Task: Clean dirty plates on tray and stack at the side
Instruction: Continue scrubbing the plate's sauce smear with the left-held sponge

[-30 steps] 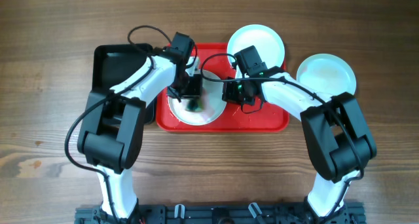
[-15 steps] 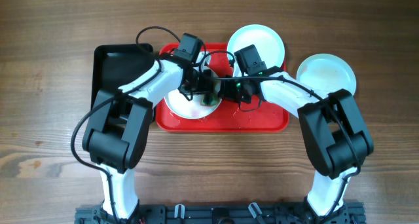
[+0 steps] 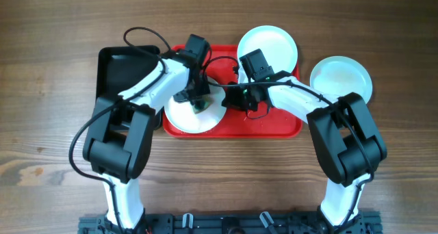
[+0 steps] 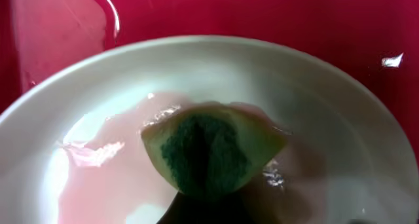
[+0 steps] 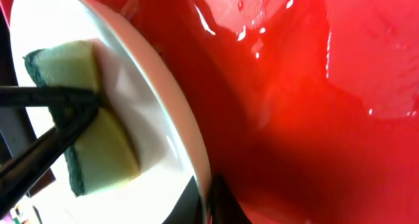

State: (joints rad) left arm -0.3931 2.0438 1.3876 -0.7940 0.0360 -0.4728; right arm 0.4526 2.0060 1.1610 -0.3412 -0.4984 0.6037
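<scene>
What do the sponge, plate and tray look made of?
The sponge looks like soft foam: pale yellow-green and matte, with a dark green scouring layer, and dented where it is pinched. The plate is white, smooth and glossy under a pinkish wet film; it could be ceramic or hard plastic, I cannot tell which. The tray seems to be moulded red plastic, shiny with wet highlights.

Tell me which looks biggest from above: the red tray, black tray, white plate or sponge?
Largest to smallest, seen from overhead:
1. red tray
2. black tray, partly hidden under the left arm
3. white plate
4. sponge
</scene>
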